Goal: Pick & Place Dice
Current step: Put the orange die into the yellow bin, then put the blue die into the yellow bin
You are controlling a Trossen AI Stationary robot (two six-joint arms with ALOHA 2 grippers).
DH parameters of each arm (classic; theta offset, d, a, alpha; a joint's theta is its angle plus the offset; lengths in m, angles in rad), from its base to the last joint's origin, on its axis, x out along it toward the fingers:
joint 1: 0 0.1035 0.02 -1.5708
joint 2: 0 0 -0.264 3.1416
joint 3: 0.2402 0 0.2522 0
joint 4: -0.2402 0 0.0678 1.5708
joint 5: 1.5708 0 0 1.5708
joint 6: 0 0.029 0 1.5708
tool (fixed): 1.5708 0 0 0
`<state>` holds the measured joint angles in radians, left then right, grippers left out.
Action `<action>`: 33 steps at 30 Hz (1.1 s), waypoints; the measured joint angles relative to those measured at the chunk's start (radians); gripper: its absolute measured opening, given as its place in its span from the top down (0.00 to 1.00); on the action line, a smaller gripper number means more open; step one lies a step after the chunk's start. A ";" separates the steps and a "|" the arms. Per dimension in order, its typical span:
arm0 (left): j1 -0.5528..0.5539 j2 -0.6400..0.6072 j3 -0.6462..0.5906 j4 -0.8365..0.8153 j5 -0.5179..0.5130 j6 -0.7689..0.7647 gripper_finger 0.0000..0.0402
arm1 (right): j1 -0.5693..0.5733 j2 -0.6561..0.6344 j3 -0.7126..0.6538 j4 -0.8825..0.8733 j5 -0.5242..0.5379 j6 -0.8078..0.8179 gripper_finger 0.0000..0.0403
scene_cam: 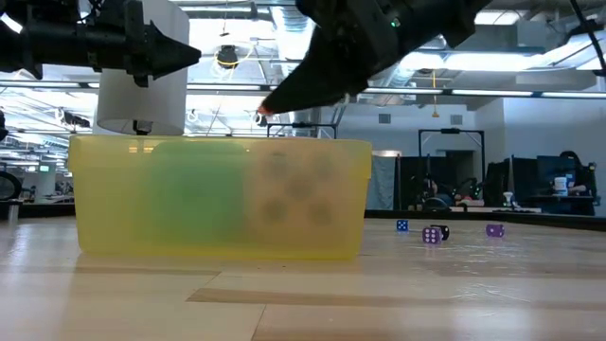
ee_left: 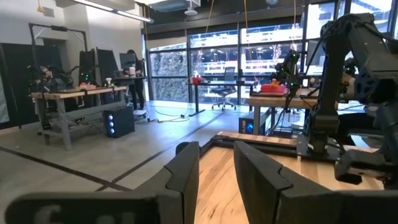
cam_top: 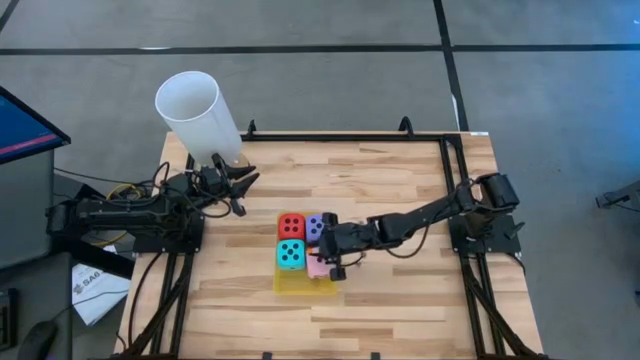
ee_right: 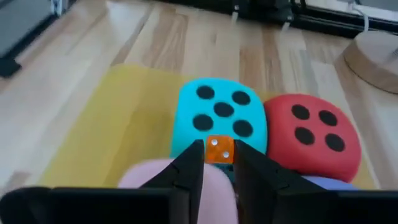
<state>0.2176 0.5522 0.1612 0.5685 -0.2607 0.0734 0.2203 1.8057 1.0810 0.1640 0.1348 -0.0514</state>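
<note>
Just above the cyan die (ee_right: 221, 115) — right end effector (ee_right: 219, 163) pinching an orange die (ee_right: 219, 150).

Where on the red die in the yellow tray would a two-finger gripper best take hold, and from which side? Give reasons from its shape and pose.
From above, closing on two opposite flat side faces of the red die, probably the free far face and its opposite. It sits four-pip face up in the yellow tray, packed against the cyan die and purple die, so level approaches look blocked and gaps tight.

Right gripper (ee_right: 214, 163) pinched, left gripper (ee_left: 216, 163) idle
</note>
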 joint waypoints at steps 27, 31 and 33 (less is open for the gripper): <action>0.000 0.000 0.000 0.001 0.000 0.000 0.78 | -0.016 -0.206 0.014 -0.471 0.005 0.088 0.76; 0.000 0.000 0.000 0.001 0.000 0.000 0.78 | -0.016 -0.258 0.014 -0.585 0.025 0.136 0.82; 0.000 0.000 0.000 0.000 0.000 0.000 0.78 | -0.016 -0.277 0.014 -0.629 0.051 0.158 0.85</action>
<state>0.2173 0.5522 0.1612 0.5686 -0.2607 0.0734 0.2047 1.5289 1.0950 -0.4652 0.1861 0.1066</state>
